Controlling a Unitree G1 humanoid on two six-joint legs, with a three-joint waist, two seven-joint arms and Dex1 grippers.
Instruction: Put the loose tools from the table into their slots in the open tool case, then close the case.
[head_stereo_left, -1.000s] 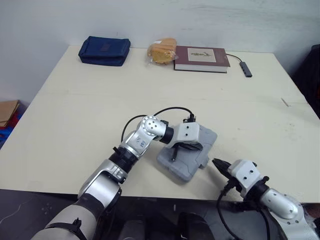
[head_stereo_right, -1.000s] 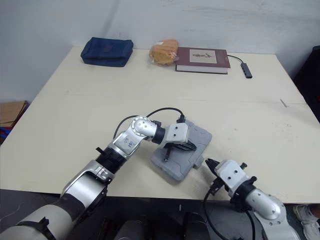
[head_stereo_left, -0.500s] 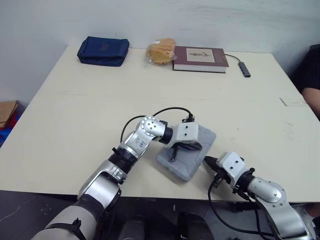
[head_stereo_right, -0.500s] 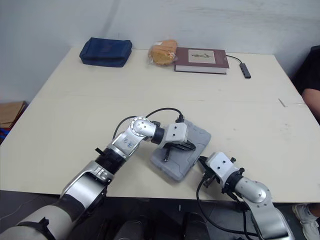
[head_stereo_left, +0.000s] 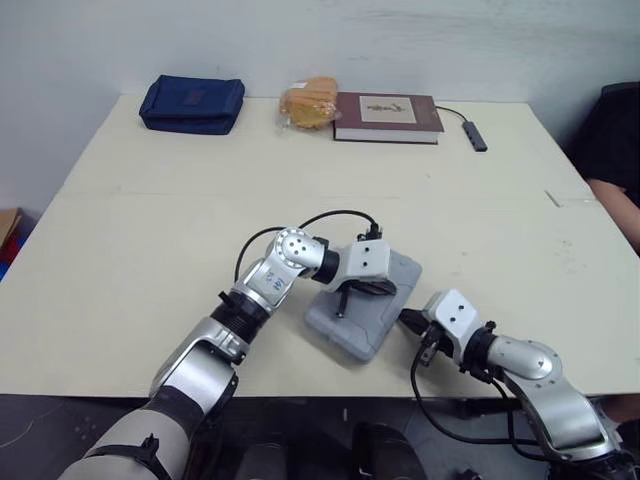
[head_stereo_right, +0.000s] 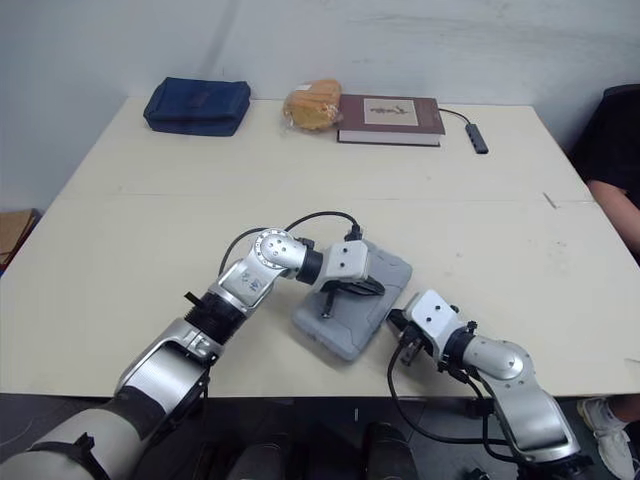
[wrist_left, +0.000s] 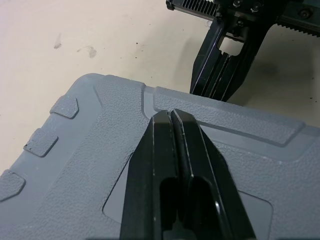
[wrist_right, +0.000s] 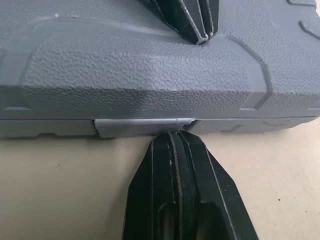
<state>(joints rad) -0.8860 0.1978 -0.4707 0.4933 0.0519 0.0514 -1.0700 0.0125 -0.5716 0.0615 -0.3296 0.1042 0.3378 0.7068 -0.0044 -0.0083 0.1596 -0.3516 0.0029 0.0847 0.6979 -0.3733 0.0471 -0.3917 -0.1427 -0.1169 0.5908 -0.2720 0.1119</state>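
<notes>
Tool case (head_stereo_left: 372, 332) lying closed on table (head_stereo_left: 140, 250). Left gripper (wrist_left: 170, 114), fingers pressed together, bearing on lid. Right gripper (wrist_right: 175, 135), fingers together, touching latch (wrist_right: 142, 122) at case's 4 o'clock.

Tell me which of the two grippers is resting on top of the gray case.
The left gripper: its shut tips sit on the lid of the tool case. The right gripper instead meets the case's side edge, at the latch tab.

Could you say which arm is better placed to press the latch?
Right: the right gripper, shut, meets the latch tab of the grey plastic tool case; the left gripper rests atop its lid.
</notes>
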